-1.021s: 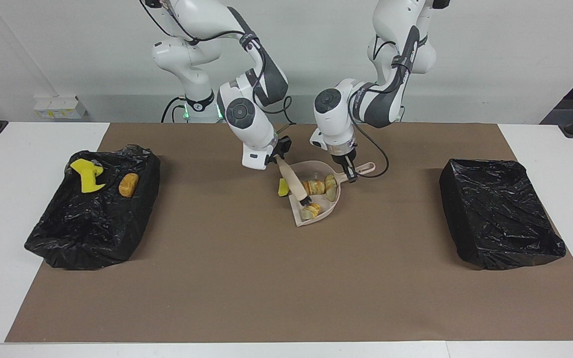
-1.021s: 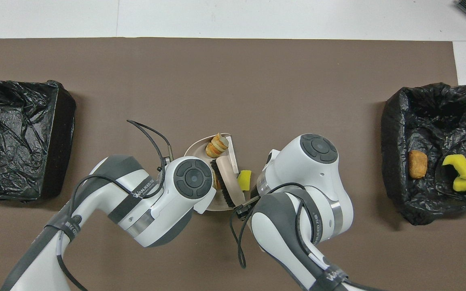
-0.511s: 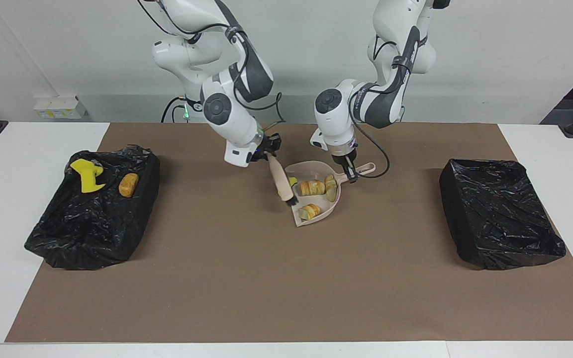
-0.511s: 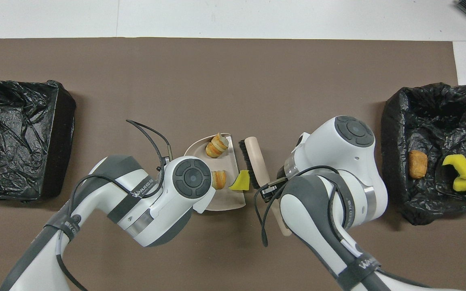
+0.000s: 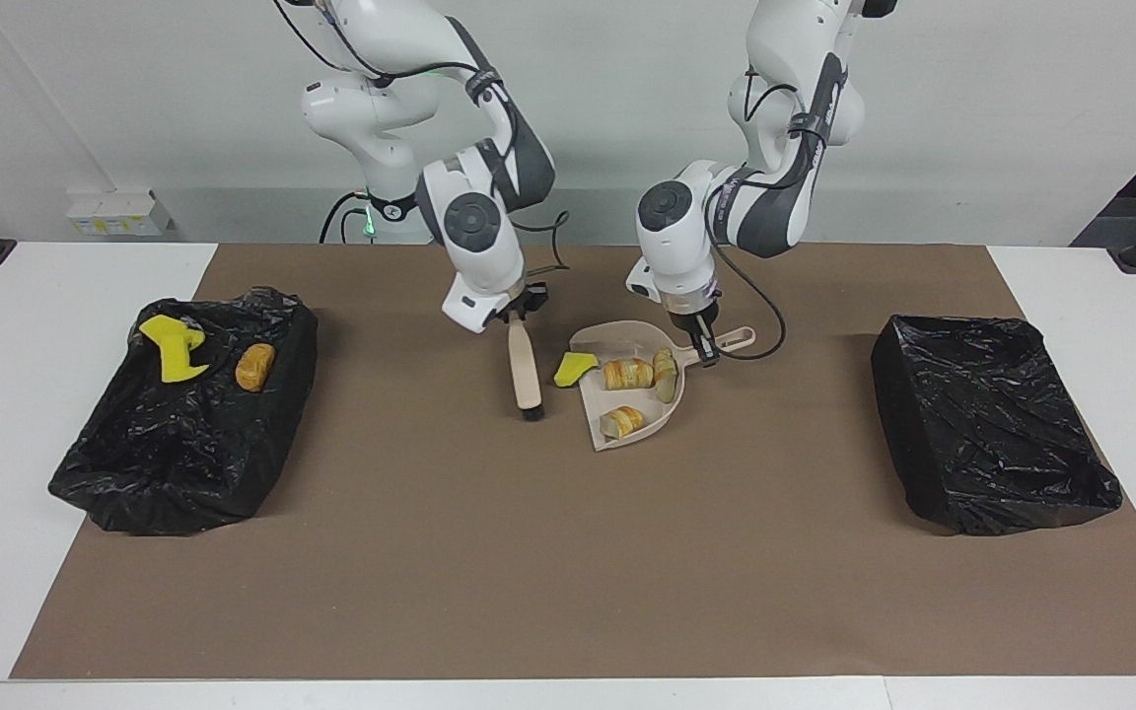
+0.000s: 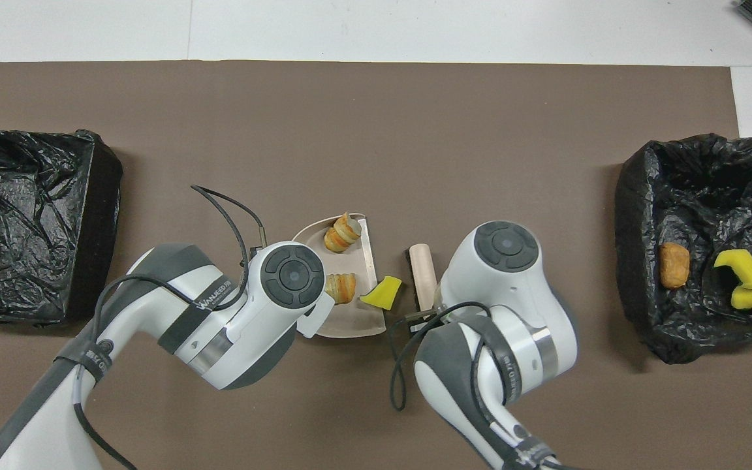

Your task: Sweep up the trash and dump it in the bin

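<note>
Now mid-sweep — right gripper [image 5: 519, 314] clenched on brush [image 5: 527, 370], left gripper [image 5: 701, 340] on dustpan [image 5: 627, 419] handle. Three lumps [image 5: 624, 374] in pan, yellow chunk [image 5: 574, 368] at lip — next stroke must push it in, pan kept flat.

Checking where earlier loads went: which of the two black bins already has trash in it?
The black bin at the right arm's end of the table: a yellow sponge chunk and a brown lump lie in it. The other bin shows only black liner.
</note>
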`<state>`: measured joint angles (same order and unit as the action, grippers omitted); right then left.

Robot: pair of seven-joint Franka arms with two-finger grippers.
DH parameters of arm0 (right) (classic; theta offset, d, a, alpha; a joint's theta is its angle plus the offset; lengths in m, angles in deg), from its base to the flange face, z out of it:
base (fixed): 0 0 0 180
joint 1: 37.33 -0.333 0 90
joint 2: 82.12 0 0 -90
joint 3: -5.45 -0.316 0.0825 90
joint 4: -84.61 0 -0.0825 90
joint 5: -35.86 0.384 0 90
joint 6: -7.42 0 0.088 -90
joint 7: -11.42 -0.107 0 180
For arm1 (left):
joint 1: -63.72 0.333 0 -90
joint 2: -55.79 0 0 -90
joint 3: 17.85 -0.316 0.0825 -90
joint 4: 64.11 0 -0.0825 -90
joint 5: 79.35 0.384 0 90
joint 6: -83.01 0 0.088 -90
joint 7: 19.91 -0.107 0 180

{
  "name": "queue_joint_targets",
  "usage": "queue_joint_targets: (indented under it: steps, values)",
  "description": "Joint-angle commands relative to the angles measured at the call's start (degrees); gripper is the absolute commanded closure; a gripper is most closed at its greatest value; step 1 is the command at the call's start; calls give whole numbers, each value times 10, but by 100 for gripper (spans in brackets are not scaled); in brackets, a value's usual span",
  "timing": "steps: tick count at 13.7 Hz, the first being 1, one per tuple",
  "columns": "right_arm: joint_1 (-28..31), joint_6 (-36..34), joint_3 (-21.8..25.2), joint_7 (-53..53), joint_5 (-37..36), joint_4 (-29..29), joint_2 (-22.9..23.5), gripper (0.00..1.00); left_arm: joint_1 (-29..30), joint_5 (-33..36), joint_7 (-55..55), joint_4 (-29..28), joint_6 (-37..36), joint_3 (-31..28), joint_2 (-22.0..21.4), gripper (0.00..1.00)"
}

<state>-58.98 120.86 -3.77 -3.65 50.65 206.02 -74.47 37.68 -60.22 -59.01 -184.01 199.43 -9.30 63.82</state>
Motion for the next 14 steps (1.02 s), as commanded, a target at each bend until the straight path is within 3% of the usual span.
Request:
queue_joint_targets:
  steps: [1, 3, 5, 9, 12, 14]
  values:
    - [-15, 24, -4, -12, 73, 8, -4, 100, 5, 13, -9, -19, 12, 0, -18, 100]
    - [-32, 64, -4, -11, 136, 8, -2, 100, 5, 13, -9, -19, 12, 0, -18, 100]
    - [-48, 76, -4, -10, 154, 7, -2, 100, 5, 13, -9, -17, 12, 0, -17, 100]
    - [-4, 48, 2, 15, 114, 4, -2, 100, 5, 13, -10, -17, 12, 0, -17, 100]
    - [22, -25, 2, -1, 48, -26, -12, 100, 6, 13, -14, -16, 8, -5, -19, 100]
    - [22, -33, 2, -19, 36, -26, -22, 100, 32, 13, -59, -11, 5, -5, -27, 100]
